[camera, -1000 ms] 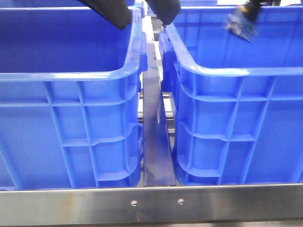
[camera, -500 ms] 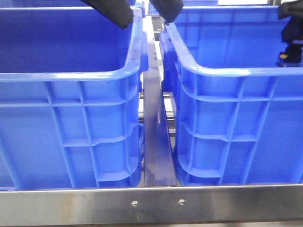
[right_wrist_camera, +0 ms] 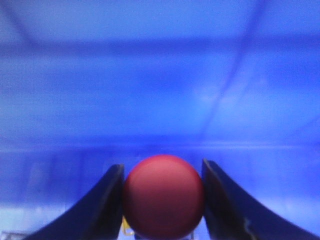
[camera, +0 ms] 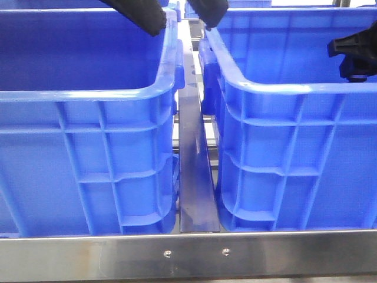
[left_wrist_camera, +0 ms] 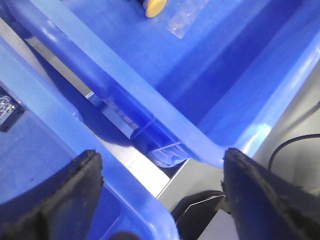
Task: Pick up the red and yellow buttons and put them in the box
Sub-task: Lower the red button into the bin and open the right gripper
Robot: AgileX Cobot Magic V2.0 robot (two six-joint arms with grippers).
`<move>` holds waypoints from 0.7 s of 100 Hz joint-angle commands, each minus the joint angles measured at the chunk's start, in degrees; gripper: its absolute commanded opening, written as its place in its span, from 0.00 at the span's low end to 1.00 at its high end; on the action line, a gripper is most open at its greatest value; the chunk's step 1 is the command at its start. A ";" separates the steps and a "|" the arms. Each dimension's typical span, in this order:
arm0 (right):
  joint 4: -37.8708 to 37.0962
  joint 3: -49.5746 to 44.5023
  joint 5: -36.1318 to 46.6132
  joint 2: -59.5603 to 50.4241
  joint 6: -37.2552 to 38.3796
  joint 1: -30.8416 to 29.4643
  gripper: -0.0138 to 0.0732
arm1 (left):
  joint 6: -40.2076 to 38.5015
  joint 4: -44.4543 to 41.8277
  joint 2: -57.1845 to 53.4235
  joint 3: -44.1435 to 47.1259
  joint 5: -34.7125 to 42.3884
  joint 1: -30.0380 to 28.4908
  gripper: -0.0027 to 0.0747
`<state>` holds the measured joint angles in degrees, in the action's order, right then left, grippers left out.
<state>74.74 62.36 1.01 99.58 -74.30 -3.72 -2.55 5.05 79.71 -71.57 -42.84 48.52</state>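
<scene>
I am logging a right gripper [right_wrist_camera: 163, 200] clamping the red button [right_wrist_camera: 163, 196], hanging inside the right box [camera: 283, 88] at 3 o'clock; a left gripper [left_wrist_camera: 160, 200] gaping empty over the gap between boxes; a yellow button [left_wrist_camera: 154, 7] lying in the box beyond.

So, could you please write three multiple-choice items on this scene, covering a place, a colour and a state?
1. Where is the right hand in the front view?
A. above the right blue crate
B. above the left blue crate
C. over the steel rail

2. What colour is the button cap between the right hand's fingers?
A. green
B. red
C. white

3. How is the left hand?
A. shut on a button
B. open and empty
C. shut on a cable

Answers: 1 A, it hangs over that crate's interior. 2 B, the dome shows red. 3 B, its fingers stand wide apart.
</scene>
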 commanded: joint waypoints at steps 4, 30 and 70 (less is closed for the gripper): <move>0.58 1.65 1.14 -1.93 -0.60 -0.21 0.52 | -0.04 0.99 -1.95 -1.80 3.51 0.45 0.66; 0.63 1.65 1.20 -1.98 -0.60 -0.21 0.79 | -0.04 0.99 -1.95 -1.80 3.51 0.45 0.66; 0.68 0.31 0.97 -9.38 -0.60 -0.21 0.79 | -0.78 0.99 -2.81 -1.88 5.13 0.32 0.66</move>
<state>74.87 62.01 1.14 95.56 -74.40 -3.72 -2.55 5.05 79.49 -71.57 -42.15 48.52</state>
